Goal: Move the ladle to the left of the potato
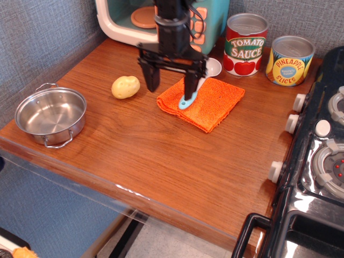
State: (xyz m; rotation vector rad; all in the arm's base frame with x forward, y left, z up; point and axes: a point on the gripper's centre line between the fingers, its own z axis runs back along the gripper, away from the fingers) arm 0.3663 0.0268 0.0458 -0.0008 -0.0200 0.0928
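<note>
Black robot gripper (pixel 171 81) hangs over the near-left part of the folded orange cloth (pixel 207 102), fingers spread wide apart, nothing between them. Left finger sits off the cloth's 9 o'clock edge; right finger (pixel 190 86) stands in front of the light-blue handle of the small white-bowled toy ladle (pixel 200 85).

Ladle lies on the cloth, bowl toward 1 o'clock and partly hidden behind the arm, handle tip toward 7 o'clock. Can't tell whether the finger touches the handle.

Pale yellow oval toy potato (pixel 126 86) sits on the brown wooden countertop (pixel 177 161), at 9 o'clock from the cloth, apart from it. Ladle is at 3 o'clock of the potato.

Small steel pot (pixel 50 115) sits at 8 o'clock of the potato, near the counter's edge. Red tomato sauce can (pixel 245 44) stands at 1 o'clock from the cloth.
</note>
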